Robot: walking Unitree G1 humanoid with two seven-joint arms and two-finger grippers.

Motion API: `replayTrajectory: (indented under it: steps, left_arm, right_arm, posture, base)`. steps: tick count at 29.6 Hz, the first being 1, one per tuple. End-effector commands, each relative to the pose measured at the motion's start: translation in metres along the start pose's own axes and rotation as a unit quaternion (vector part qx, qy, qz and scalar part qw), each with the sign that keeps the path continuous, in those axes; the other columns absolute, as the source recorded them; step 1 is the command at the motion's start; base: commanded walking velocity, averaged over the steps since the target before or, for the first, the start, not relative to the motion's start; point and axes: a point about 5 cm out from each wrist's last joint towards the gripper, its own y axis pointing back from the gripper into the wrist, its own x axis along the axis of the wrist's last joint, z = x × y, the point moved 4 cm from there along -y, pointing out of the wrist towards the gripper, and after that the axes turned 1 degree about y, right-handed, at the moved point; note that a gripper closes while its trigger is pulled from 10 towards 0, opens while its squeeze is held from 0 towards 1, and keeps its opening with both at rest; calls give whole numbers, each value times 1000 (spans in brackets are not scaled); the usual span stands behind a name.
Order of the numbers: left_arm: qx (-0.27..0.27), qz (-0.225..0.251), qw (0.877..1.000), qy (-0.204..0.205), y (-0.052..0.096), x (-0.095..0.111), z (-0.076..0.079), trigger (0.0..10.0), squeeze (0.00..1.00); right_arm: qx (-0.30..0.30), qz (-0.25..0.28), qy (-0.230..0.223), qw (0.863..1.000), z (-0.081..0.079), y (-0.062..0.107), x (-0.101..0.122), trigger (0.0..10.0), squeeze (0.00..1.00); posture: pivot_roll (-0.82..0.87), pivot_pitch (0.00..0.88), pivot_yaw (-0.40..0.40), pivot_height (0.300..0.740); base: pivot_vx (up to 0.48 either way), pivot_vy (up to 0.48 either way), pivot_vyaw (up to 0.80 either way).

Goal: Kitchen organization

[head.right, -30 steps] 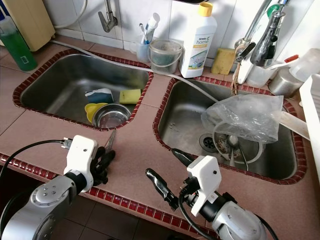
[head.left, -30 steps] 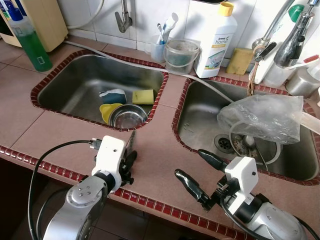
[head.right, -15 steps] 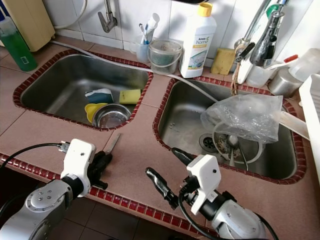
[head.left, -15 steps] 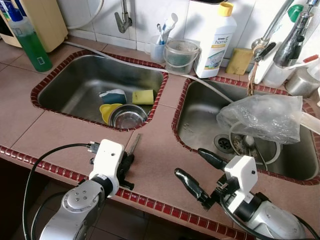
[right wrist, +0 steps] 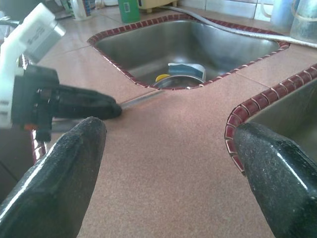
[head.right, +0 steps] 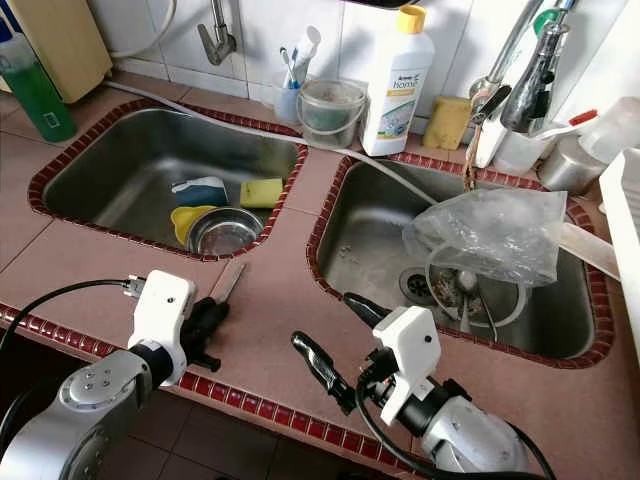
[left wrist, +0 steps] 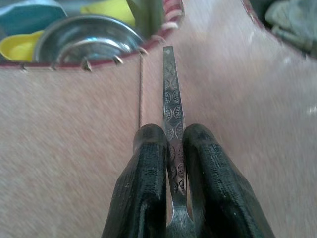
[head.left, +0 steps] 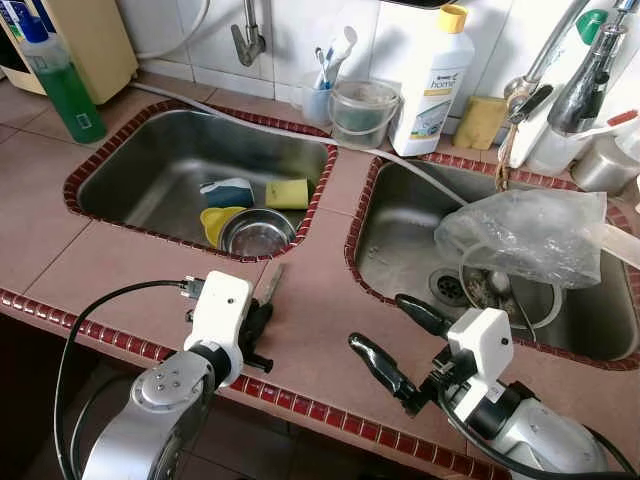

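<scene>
My left gripper [head.left: 258, 322] is shut on the handle of a flat metal utensil [head.left: 271, 284] with a stamped pattern [left wrist: 171, 96]. The utensil is held low over the pink counter [head.left: 310, 300] and points toward the left sink [head.left: 150, 165]. I cannot tell whether it touches the counter. In the left sink lie a steel bowl [head.left: 256, 233], a yellow dish [head.left: 212, 220], a yellow sponge [head.left: 286, 193] and a blue-white sponge [head.left: 225, 187]. My right gripper [head.left: 379, 322] is open over the counter near its front edge, with nothing between its fingers [right wrist: 64, 163].
The right sink [head.left: 390, 250] holds a crumpled plastic bag [head.left: 525, 235] over a strainer. Along the back stand a green bottle [head.left: 62, 85], a cup of brushes [head.left: 318, 95], a small bucket [head.left: 362, 110], a white detergent bottle [head.left: 432, 80] and a tap [head.left: 590, 70].
My left gripper dipped toward the counter's front edge, then came back a little. The utensil in it now lies flatter, tip more to the right. The right arm barely moved.
</scene>
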Motion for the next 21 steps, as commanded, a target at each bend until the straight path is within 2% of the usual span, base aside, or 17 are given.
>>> replayTrajectory:
  steps: [1,16,19,20,21]
  left_arm:
    - [9,6,1000,7,1,6,-4,0,0]
    - [10,20,999,22,2,14,-5,0,0]
    - [12,59,997,38,2,26,-5,275,0]
    - [12,68,997,36,2,28,-5,2980,0]
    - [15,76,997,29,2,31,-4,10000,0]
  right_arm:
    - [0,1,4,1000,1,0,0,10000,0]
    - [5,4,5,1000,2,-3,1,10000,0]
    - [3,12,3,1000,3,-5,4,10000,0]
    - [3,13,2,1000,2,-6,4,10000,0]
    - [3,14,2,1000,2,-6,4,10000,0]
  posture:
    - [-134,165,-8,740]
    - [-123,158,-17,740]
    - [-122,152,-19,740]
    - [-122,149,-19,740]
    - [-123,146,-20,740]
  base:
    - [0,0,0]
    - [0,0,0]
    - [0,0,0]
    - [0,0,0]
    - [0,0,0]
